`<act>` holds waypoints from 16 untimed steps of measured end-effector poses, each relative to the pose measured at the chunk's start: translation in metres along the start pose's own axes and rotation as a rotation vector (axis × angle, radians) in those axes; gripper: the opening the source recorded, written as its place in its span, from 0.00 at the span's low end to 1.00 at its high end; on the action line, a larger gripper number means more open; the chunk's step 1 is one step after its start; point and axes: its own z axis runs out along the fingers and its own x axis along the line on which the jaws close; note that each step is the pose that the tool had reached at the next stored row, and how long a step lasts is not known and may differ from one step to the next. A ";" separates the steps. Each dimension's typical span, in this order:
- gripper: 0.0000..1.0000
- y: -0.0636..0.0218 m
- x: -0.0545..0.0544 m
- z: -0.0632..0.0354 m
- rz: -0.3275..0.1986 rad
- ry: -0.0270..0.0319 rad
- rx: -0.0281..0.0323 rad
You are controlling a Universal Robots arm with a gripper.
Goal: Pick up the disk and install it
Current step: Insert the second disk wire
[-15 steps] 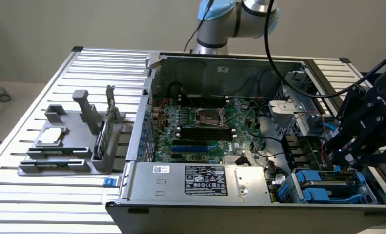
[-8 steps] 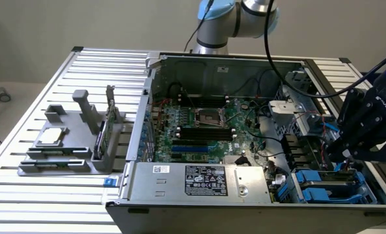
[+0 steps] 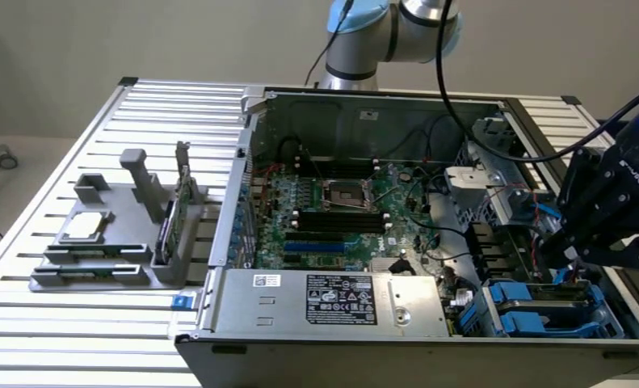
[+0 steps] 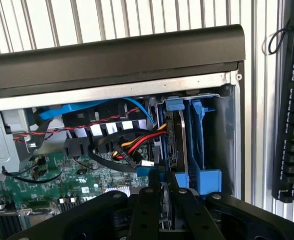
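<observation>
- Blue-railed disk (image 4: 174, 142) stands on edge in the computer case's (image 3: 297, 343) drive bay.
- Black gripper (image 4: 162, 187), fingers closed on the disk's edge, at the case's four o'clock corner.

An open computer case (image 3: 405, 242) lies on a slatted metal table (image 3: 71, 145), motherboard (image 3: 341, 214) exposed; the black gripper (image 3: 605, 242) hangs over blue drive carriers (image 3: 545, 311) (front corner, the exterior view's right), a grey parts fixture (image 3: 115, 234) beside the case
</observation>
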 end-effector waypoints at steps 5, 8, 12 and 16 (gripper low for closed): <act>0.16 -0.0007 -0.001 0.0046 -0.004 -0.0008 0.0000; 0.16 -0.0004 -0.002 0.0066 -0.005 -0.0007 0.0000; 0.16 0.0001 -0.004 0.0082 -0.006 -0.0007 0.0001; 0.16 0.0011 -0.010 0.0106 -0.006 -0.0006 0.0001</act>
